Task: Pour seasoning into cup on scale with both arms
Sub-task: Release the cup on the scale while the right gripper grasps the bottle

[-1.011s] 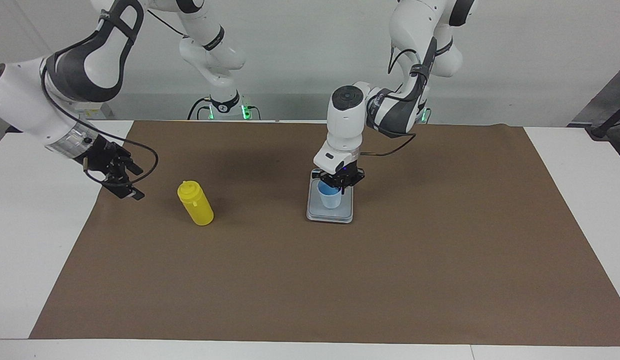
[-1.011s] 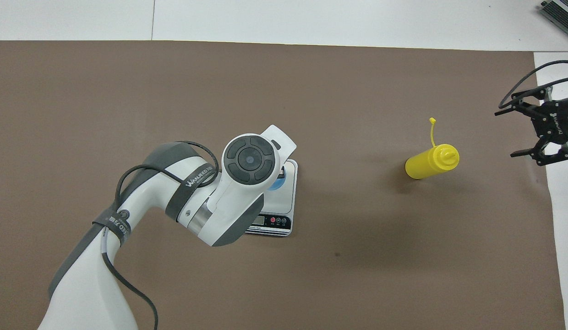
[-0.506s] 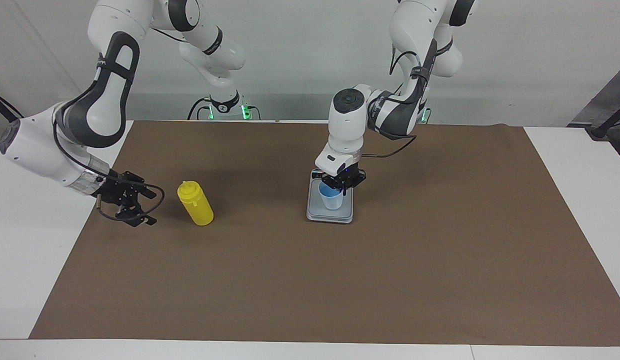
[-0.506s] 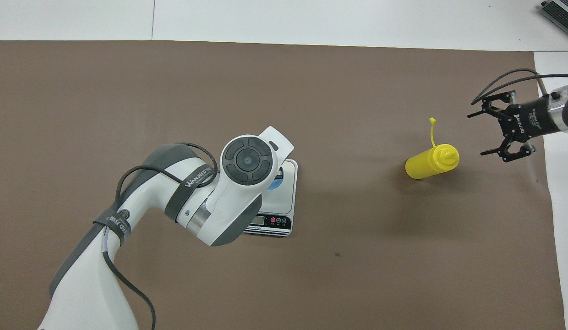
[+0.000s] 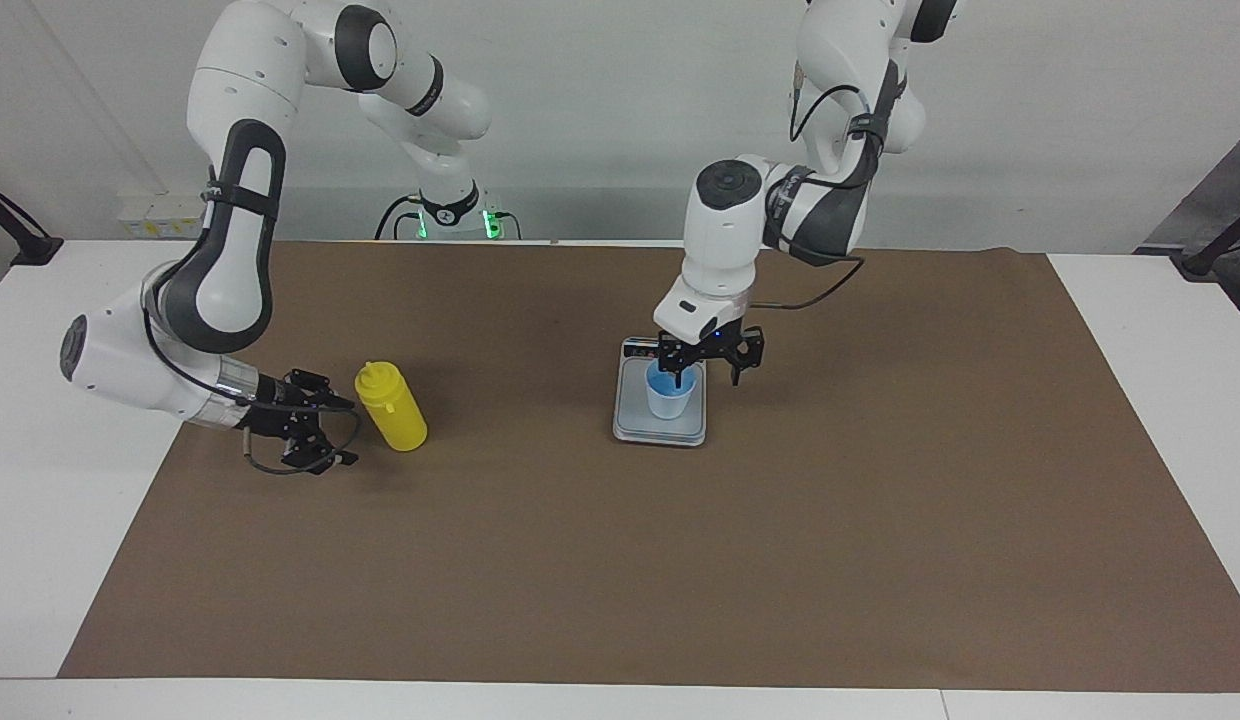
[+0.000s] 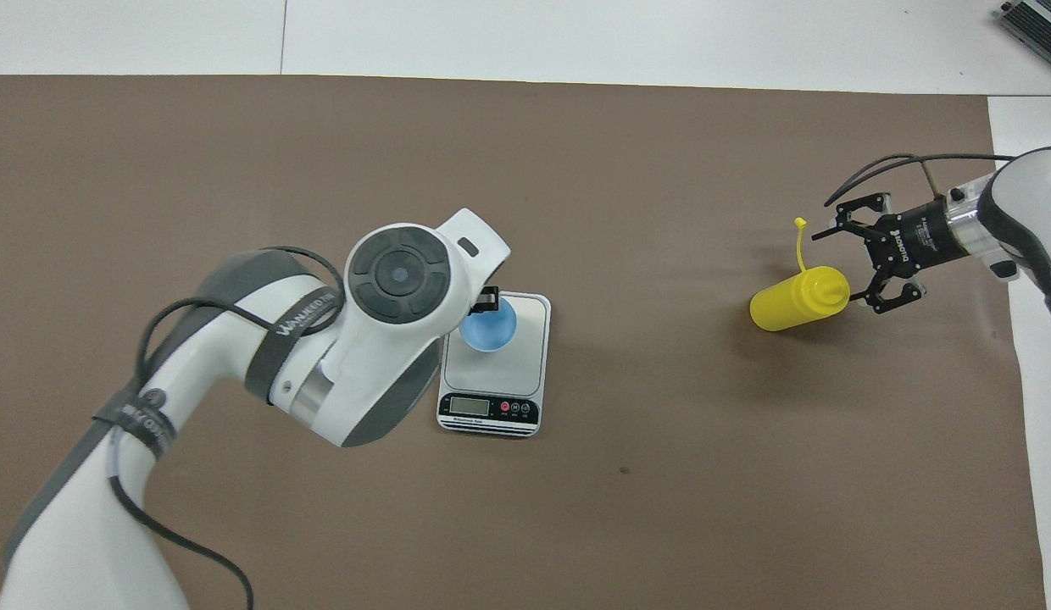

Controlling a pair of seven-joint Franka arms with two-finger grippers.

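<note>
Brown mat — blue cup (contents unclear) on scale; left hand, right hand both open — yellow bottle upright.

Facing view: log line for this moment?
cup on scale | left gripper open over cup | right gripper open beside seasoning bottle, upright

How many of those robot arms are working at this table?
2. The left arm reaches over the scale with the cup; the right arm reaches low beside the yellow bottle.

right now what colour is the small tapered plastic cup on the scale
Light blue; the small tapered plastic cup shows best in the overhead view.
</note>
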